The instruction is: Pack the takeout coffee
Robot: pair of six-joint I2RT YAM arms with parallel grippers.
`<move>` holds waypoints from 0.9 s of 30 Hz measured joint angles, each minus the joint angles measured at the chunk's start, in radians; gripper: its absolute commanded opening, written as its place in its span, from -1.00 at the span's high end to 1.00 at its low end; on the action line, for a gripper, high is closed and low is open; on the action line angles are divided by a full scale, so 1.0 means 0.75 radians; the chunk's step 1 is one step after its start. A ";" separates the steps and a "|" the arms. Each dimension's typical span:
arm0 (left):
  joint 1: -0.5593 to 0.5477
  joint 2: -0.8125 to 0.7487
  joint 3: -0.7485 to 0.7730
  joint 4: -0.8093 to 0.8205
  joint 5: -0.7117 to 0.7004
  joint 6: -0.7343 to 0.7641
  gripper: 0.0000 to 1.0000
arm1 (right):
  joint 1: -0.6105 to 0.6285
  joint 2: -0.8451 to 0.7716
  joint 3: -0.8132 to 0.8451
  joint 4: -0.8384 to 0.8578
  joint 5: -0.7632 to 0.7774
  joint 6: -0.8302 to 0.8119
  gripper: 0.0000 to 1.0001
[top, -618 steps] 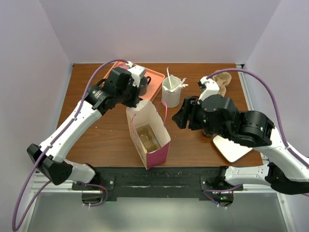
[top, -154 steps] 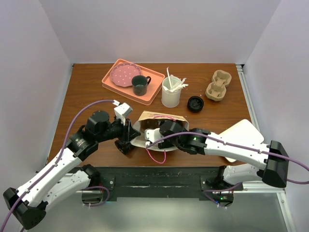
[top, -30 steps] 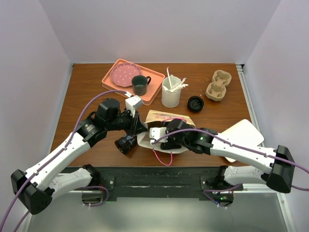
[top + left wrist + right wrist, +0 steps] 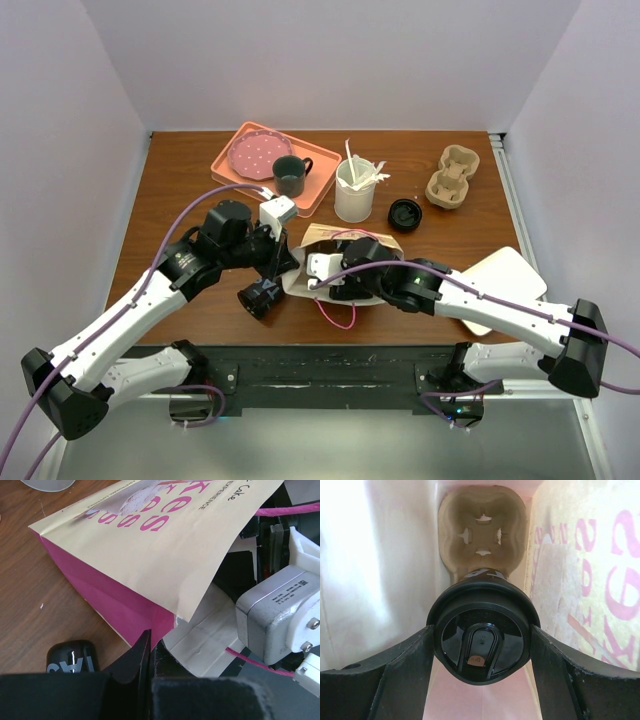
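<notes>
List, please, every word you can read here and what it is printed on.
"Cake": black print on the paper bag.
"EXPERIENCE": beside it, same bag.
Big pink letters on the bag: cut off, unreadable.
White letters on the lying cup and the held cup: mostly hidden.
Label on the grey block: too small.

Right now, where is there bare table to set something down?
Bare wood left of the tray, along the left edge of the table, and at right between lid, carrier and white board. The middle is crowded: bag, loose black cup, left gripper and right gripper bunch together.
</notes>
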 measured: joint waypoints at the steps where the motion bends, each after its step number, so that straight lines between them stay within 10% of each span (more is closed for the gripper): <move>1: 0.000 0.000 0.000 0.000 -0.008 0.001 1.00 | 0.000 0.005 0.009 -0.003 0.007 0.000 0.60; 27: -0.034 -0.016 0.012 0.011 -0.043 -0.020 1.00 | -0.102 -0.039 -0.163 0.121 -0.015 -0.079 0.63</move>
